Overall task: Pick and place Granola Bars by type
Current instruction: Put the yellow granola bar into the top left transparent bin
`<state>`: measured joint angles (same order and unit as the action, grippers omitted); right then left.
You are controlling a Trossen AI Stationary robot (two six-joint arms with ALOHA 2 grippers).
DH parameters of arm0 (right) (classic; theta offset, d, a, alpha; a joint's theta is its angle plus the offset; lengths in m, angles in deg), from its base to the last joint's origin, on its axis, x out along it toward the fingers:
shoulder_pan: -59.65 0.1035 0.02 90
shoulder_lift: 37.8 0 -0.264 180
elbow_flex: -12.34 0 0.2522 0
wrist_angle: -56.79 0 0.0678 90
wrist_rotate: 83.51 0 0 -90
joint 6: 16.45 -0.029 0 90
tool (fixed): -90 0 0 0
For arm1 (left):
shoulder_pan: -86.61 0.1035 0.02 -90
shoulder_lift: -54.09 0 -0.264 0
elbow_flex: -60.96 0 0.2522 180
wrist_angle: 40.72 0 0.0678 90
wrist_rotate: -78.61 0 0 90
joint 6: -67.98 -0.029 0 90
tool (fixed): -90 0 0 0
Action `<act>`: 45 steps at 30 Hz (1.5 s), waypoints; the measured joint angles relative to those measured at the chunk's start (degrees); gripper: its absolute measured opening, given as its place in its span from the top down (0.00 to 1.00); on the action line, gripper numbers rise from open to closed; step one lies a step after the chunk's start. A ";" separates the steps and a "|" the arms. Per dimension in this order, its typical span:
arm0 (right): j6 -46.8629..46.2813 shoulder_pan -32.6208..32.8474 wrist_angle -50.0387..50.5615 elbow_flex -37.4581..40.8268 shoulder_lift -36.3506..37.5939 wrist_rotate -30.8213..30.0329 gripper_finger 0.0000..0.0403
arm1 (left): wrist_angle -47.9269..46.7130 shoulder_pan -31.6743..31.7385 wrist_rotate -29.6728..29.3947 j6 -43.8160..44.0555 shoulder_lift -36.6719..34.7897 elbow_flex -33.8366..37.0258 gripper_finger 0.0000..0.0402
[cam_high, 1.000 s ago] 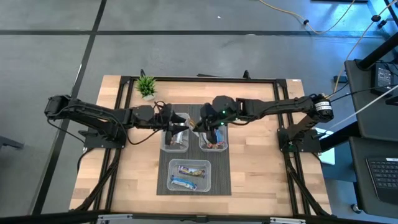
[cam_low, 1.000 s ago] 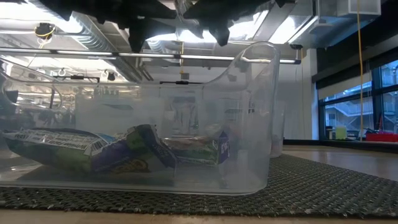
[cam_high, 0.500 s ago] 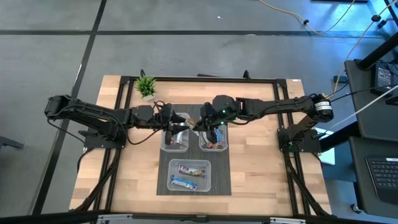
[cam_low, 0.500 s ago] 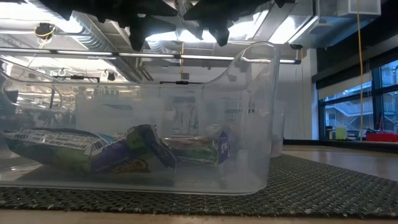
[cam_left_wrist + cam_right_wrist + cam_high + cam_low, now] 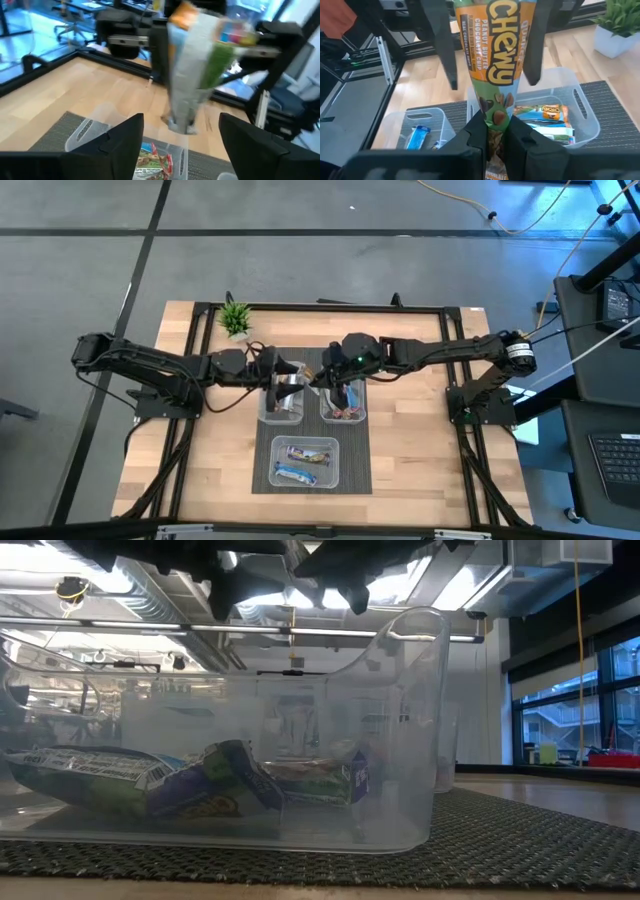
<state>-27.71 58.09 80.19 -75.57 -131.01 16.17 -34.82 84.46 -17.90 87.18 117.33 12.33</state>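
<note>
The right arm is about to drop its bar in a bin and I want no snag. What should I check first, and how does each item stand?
1. Right gripper shut on the Chewy bar: ok.
2. Left gripper open, off the wrapper: ok.
3. Left gripper out of the bar's path: not ok, its fingers flank the bar.
4. Bin with orange-labelled bars has room: ok.
5. That bin directly under the bar: cannot tell.
</note>
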 joint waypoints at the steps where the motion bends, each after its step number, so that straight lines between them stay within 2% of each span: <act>1: -0.02 0.00 -0.08 0.00 0.00 -0.11 0.89 | 0.00 0.00 -0.98 1.01 0.00 0.00 0.37; 5: -0.04 -0.01 -1.18 0.00 0.00 -0.16 0.89 | 0.35 0.03 -4.06 3.39 0.00 0.00 0.37; 15: -0.20 -0.02 -7.36 0.00 -0.02 -0.16 0.89 | 9.04 0.00 -1.55 -4.40 0.00 0.00 0.37; 23: -0.17 -0.02 -10.07 0.00 -0.02 -0.16 0.89 | 13.27 0.04 -2.42 -4.99 0.00 0.00 0.38; 28: 1.19 -0.02 -10.06 0.00 -0.02 -0.16 0.89 | 13.44 0.04 -3.01 -5.01 0.00 0.00 0.46; 37: 1.50 -0.02 -10.28 0.00 -0.04 -0.16 0.88 | 13.44 0.04 -2.82 -6.94 0.00 0.00 0.66; 40: 3.27 -0.02 -10.26 0.00 -0.07 -0.13 0.82 | 13.43 0.04 -2.84 -6.97 0.00 0.00 0.71; 45: 4.26 -0.02 -7.85 0.00 -0.03 0.56 0.66 | 12.40 0.04 -2.84 -6.77 0.00 0.00 0.77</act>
<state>-23.45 58.06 72.34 -75.57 -131.04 16.73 -22.42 84.50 -20.73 80.41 117.33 12.33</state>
